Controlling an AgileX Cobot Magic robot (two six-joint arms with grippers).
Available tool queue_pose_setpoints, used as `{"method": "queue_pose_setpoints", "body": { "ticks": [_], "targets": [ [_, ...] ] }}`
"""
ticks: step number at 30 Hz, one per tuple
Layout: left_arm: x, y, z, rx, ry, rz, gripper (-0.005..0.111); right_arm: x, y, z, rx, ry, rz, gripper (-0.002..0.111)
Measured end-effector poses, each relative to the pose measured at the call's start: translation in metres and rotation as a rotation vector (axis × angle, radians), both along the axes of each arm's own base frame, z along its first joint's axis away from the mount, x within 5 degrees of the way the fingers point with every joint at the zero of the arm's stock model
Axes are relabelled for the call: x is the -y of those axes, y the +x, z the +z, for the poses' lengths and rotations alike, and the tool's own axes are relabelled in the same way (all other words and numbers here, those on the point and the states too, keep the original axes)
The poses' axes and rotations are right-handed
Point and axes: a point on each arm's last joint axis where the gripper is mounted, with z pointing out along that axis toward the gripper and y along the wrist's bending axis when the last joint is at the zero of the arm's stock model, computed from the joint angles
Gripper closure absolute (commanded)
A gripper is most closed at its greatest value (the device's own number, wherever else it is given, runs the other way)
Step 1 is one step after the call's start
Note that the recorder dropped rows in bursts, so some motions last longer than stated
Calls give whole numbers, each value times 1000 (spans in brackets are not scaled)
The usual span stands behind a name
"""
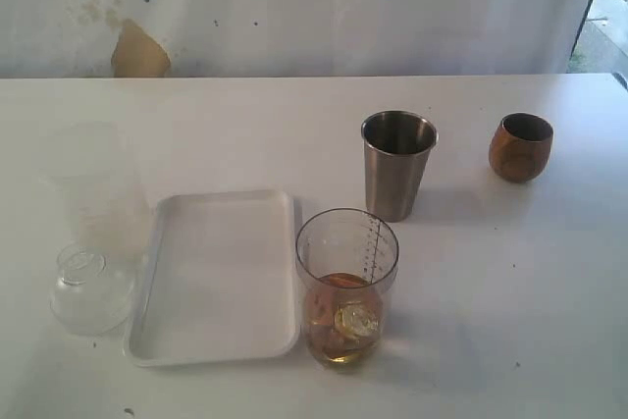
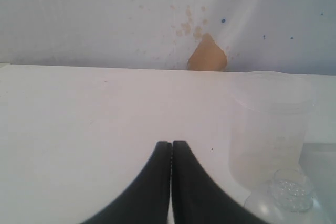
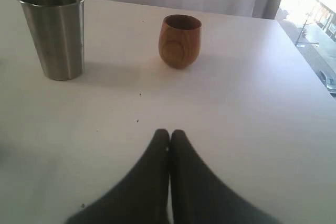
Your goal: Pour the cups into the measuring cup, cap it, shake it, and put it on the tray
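Observation:
The clear measuring cup with dark marks stands on the table right of the white tray; amber liquid and pale lumps fill its bottom. Behind it stands the steel tumbler, upright. The brown wooden cup sits further right. Neither arm shows in the exterior view. My left gripper is shut and empty over bare table. My right gripper is shut and empty, short of both cups.
A frosted plastic container stands left of the tray, with a clear domed lid lying in front of it. A white sheet with a tan patch hangs behind the table.

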Motion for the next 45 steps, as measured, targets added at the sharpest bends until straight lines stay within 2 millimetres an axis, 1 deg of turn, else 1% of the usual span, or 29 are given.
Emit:
{"method": "queue_pose_setpoints", "body": {
  "ticks": [22, 24, 26, 31, 34, 36, 38, 40, 42, 45],
  "targets": [
    [0, 0, 0, 5, 0, 0, 106, 0, 0, 0, -2, 1, 0, 108],
    [1, 0, 2, 31, -48, -2, 106, 0, 0, 0, -2, 1, 0, 108],
    [2, 1, 6, 79, -145, -4, 106, 0, 0, 0, -2, 1, 0, 108],
    [1, 0, 25, 306, -460, -18, 106, 0, 0, 0, -2, 1, 0, 108],
    [0, -2, 33, 410, -551, -33, 106, 0, 0, 0, -2, 1, 0, 108],
    [0, -3, 38, 428, -570, -39, 107, 0, 0, 0, -2, 1, 0, 108],
    [1, -6, 50, 428, -578, -46, 107, 0, 0, 0, -2, 1, 0, 108],
    [2, -8, 69, 405, -572, -50, 107, 0, 0, 0, -2, 1, 0, 108],
    [3, -7, 87, 340, -531, -44, 107, 0, 0, 0, -2, 1, 0, 108],
    [4, -1, 117, 230, -420, -38, 107, 0, 0, 0, -2, 1, 0, 108]
  ]
}}
